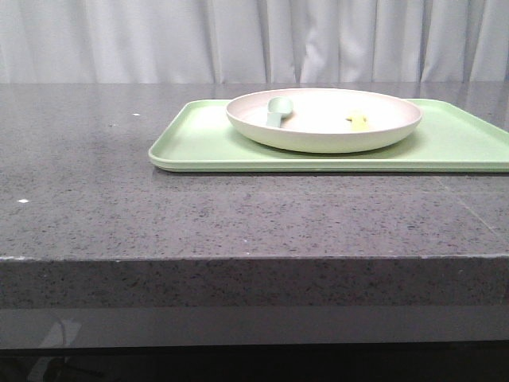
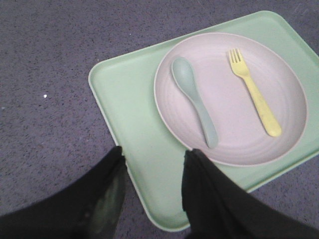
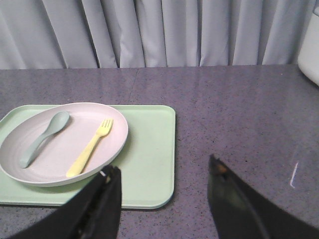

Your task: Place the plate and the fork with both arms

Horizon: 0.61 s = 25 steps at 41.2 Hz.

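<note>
The pinkish-cream plate (image 1: pixel 324 119) sits on a light-green tray (image 1: pixel 199 147) at the table's far middle-right. It also shows in the left wrist view (image 2: pixel 234 114) and the right wrist view (image 3: pixel 75 149). The yellow fork (image 2: pixel 254 92) lies in the plate, also seen in the right wrist view (image 3: pixel 90 148) and the front view (image 1: pixel 359 121). My left gripper (image 2: pixel 154 154) is open above the tray's corner, empty. My right gripper (image 3: pixel 164 172) is open above the tray's other end, empty. Neither gripper shows in the front view.
A grey-green spoon (image 2: pixel 194 99) lies in the plate beside the fork. The dark speckled table (image 1: pixel 119 207) reaches a front edge near me. A grey curtain (image 3: pixel 149 30) hangs behind. A white object (image 3: pixel 310 45) stands at the table's edge in the right wrist view.
</note>
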Tool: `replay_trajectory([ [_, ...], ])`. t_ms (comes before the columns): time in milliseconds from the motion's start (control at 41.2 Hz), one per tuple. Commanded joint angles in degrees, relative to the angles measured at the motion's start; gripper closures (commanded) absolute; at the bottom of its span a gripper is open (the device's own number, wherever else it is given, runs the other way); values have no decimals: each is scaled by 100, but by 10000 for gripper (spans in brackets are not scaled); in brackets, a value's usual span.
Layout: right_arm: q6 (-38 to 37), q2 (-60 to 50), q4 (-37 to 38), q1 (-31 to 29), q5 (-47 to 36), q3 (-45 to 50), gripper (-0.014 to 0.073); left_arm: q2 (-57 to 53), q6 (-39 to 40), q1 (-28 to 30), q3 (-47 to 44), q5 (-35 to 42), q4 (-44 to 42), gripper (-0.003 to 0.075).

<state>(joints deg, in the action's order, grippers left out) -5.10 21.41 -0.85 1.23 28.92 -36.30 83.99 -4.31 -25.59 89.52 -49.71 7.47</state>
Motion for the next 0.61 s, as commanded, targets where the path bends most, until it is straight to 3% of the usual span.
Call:
replay_trajectory([
  [0,54,88,40,-34,-433,-188,175,-805,-93,16,-490,495,27,438],
  [340,54,88,40,-34,-433,-188,175,-2705,-93,16,-2657,736,27,438],
  [582,54,88,40,-34,-433,-188,175,-3725,-93,16,-3723,736,73,438],
])
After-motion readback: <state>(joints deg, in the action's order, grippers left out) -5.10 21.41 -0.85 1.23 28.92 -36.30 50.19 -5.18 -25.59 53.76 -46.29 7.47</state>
